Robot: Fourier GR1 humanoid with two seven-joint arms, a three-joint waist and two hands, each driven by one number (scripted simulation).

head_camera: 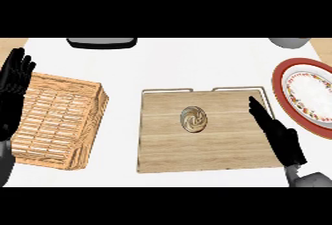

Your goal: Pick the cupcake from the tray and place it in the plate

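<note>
Looking steeply down on the white counter, the head view showed a wooden tray at the centre, with thin metal handles along its twelve o'clock edge. The cupcake sat on the tray a little toward twelve o'clock of the tray's middle, its brown-and-cream swirled top facing up, untouched by either hand. The right hand came in from five o'clock and lay over the tray's three o'clock edge, its fingers straight and held together, pointing toward eleven o'clock; it was well apart from the cupcake and held nothing. The plate, red-rimmed with a patterned white centre, lay at three o'clock of the tray, just beside it and partly cut off by the view's edge. A wooden slatted crate stood at nine o'clock of the tray, set at a slight angle. The left hand rested at the view's nine o'clock edge, fingers straight and pointing up, overlapping the crate's outer side. A dark grey object was at the counter's twelve o'clock edge, and a grey rounded object showed at one o'clock.
</note>
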